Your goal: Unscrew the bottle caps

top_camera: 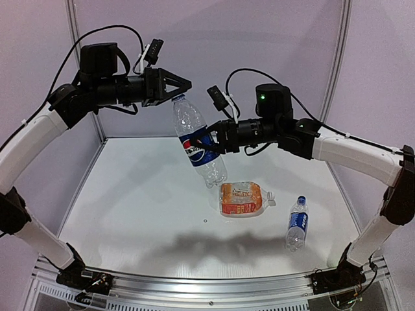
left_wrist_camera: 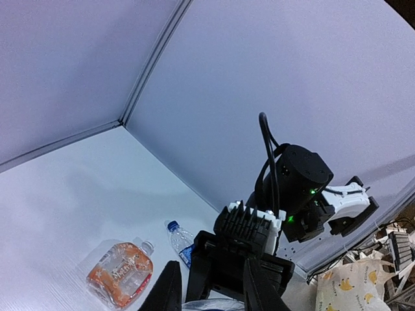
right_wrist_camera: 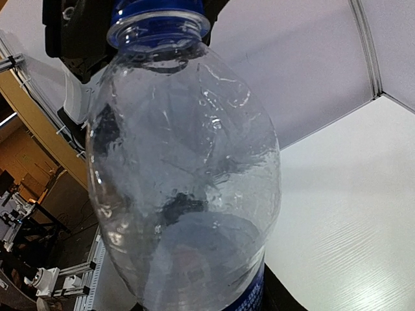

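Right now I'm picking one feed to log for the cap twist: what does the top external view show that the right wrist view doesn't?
Only top external: an orange-labelled bottle and a small blue-labelled bottle lying on the table. Only right wrist: the blue cap close up, with the creased clear shoulder beneath it. Both: the held bottle, with the left fingers at its top.
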Robot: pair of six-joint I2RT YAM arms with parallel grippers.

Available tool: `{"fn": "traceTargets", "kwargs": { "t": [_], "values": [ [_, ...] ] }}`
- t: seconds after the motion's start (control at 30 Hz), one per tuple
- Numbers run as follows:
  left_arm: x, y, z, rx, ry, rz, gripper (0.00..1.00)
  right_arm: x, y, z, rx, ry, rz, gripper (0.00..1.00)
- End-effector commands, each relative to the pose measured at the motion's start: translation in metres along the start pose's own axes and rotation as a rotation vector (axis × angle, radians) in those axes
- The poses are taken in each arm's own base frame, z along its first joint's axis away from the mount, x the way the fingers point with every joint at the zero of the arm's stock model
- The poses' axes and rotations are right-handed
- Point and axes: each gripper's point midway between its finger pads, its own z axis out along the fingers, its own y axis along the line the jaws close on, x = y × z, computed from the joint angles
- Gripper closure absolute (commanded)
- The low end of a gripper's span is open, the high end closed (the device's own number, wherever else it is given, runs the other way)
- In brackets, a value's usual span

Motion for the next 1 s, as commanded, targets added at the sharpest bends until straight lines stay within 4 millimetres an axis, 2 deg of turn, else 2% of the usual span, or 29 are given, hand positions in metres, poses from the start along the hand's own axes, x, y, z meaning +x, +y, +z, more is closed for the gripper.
{"fn": "traceTargets", "kwargs": {
  "t": [0.0,0.17,0.3,0.37,0.43,0.5,0.6,0.7,0.77,0.97],
  "values": [
    [0.002,-0.001,-0.005,-0.017,0.000,-0.004,0.81,-0.007,0.004,0.001,-0.018,0.000,-0.019,0.62],
    [0.008,0.006,-0.002,-0.048,0.015,-0.023,0.87,-0.008,0.001,0.003,-0.004,0.002,-0.015,0.62],
    [0.010,0.024,-0.004,-0.199,0.023,-0.089,0.88,-0.009,-0.017,0.003,0.084,-0.017,-0.027,0.63],
    [0.013,0.043,-0.009,-0.366,0.019,-0.148,0.87,-0.008,-0.035,0.005,0.170,-0.016,-0.026,0.62],
    [0.022,0.061,-0.013,-0.507,0.022,-0.226,0.87,-0.009,-0.061,0.004,0.301,-0.021,-0.024,0.62],
    [0.034,0.077,-0.009,-0.597,0.037,-0.314,0.92,-0.007,-0.089,0.004,0.428,-0.011,-0.003,0.63],
    [0.053,0.097,-0.008,-0.716,0.067,-0.426,0.93,-0.003,-0.117,0.003,0.564,0.023,0.027,0.64],
    [0.059,0.110,-0.007,-0.789,0.066,-0.468,0.92,-0.001,-0.123,0.006,0.585,0.034,0.035,0.64],
    [0.055,0.113,-0.009,-0.812,0.036,-0.487,0.90,0.003,-0.121,0.009,0.569,0.040,0.036,0.64],
    [0.048,0.111,-0.006,-0.791,0.003,-0.521,0.81,0.013,-0.118,0.012,0.549,0.071,0.028,0.64]
  ]
}}
